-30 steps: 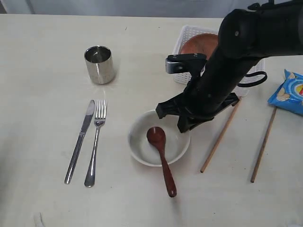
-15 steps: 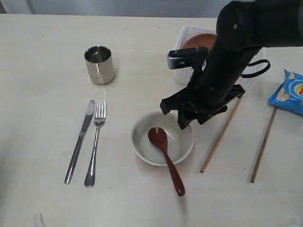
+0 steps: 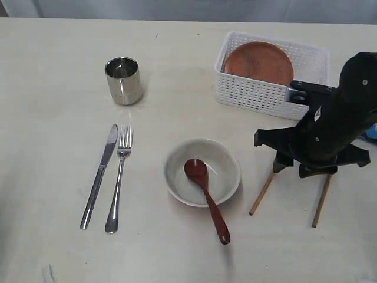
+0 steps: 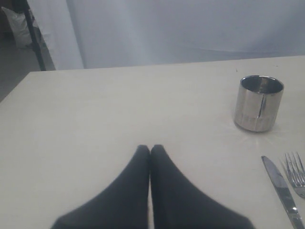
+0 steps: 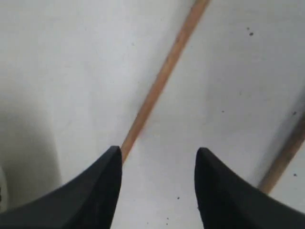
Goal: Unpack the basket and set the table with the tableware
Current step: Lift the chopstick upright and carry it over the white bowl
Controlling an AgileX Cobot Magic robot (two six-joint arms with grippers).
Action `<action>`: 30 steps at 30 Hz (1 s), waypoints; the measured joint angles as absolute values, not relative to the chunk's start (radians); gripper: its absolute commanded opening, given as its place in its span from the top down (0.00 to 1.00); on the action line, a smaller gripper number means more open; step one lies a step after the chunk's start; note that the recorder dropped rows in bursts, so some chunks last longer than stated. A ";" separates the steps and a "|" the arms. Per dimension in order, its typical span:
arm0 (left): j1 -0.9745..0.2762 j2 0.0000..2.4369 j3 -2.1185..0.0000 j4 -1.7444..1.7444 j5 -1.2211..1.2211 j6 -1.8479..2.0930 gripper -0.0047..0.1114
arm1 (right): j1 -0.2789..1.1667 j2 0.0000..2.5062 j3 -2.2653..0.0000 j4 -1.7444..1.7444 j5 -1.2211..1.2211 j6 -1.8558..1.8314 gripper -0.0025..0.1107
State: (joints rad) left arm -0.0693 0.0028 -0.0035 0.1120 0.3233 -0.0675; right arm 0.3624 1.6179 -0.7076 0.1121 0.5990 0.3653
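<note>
Exterior view: your place setting is laid out on the table (image 3: 53, 253), with the cup (image 3: 123, 79) above the knife (image 3: 100, 177) and fork (image 3: 119, 177) and the spoon (image 3: 206, 197) resting in the bowl (image 3: 202, 172). The plate (image 3: 258, 62) sits in the basket (image 3: 268, 97), not yet unpacked. Your right arm (image 3: 321, 141) crouches low over the chopsticks (image 3: 261, 196), which lie well apart and probably want pairing.

Left wrist view: left gripper (image 4: 150, 149) has its fingers pressed together, empty, idling well away from the cup.

Right wrist view: right gripper (image 5: 157, 157) has its fingers spread wide, holding nothing, just above one chopstick.
</note>
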 measured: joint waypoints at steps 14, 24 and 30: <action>-0.069 0.003 -0.003 0.112 0.323 -0.067 0.96 | 0.357 1.773 -0.763 0.167 0.524 0.423 0.90; -0.069 0.003 -0.003 0.112 0.323 -0.067 0.96 | 0.357 1.781 -0.767 0.163 0.550 0.426 0.98; -0.069 0.003 -0.003 0.112 0.323 -0.067 0.96 | 0.357 1.749 -0.747 0.151 0.602 0.420 0.98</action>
